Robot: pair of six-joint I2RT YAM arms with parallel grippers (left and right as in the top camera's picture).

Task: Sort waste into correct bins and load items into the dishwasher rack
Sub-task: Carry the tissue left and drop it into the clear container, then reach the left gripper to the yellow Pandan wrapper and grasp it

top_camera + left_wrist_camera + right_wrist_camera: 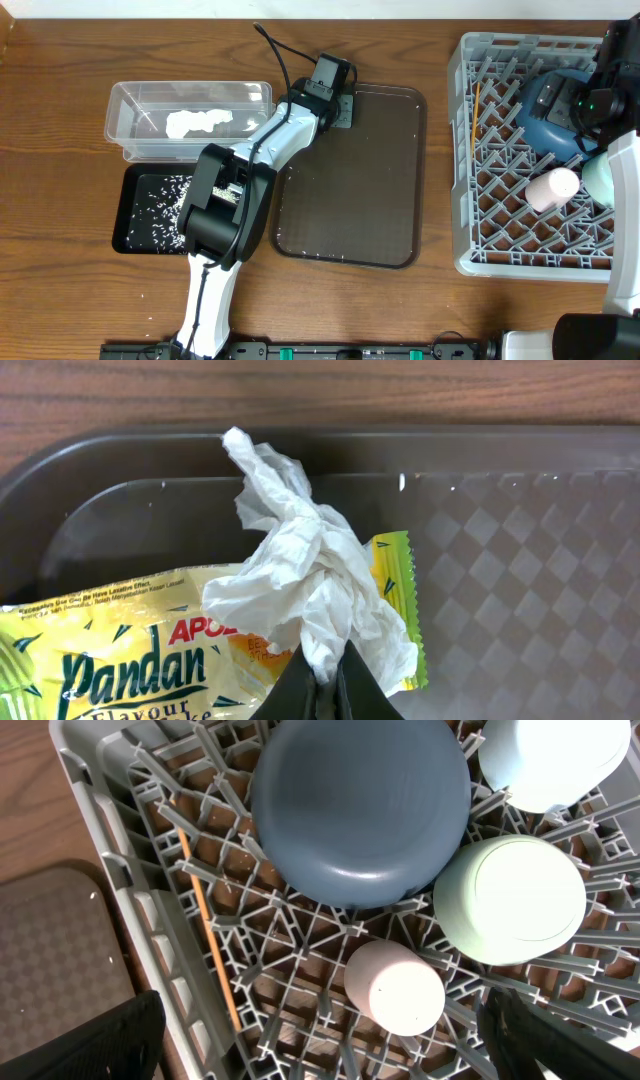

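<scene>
Pinching a crumpled white tissue (pixel 300 575), the left jaws are shut tight on its bottom end. The tissue is on top of a yellow-green wrapper (pixel 120 650) in a corner of the brown tray (pixel 520 560). The right jaws are wide apart above the grey rack (pixel 150 850), where the dark blue dish (pixel 360 805), pink cup (pixel 395 988) and wooden stick (pixel 205 925) sit.

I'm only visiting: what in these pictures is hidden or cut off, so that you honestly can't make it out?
1. Left wrist view: the wrapper runs off the left and bottom edges, and the tissue, pinched in the left gripper, covers part of its print.
2. Overhead view: the left arm hides the right end of the black tray.
3. Overhead view: the right arm covers the right side of the dishwasher rack.
</scene>
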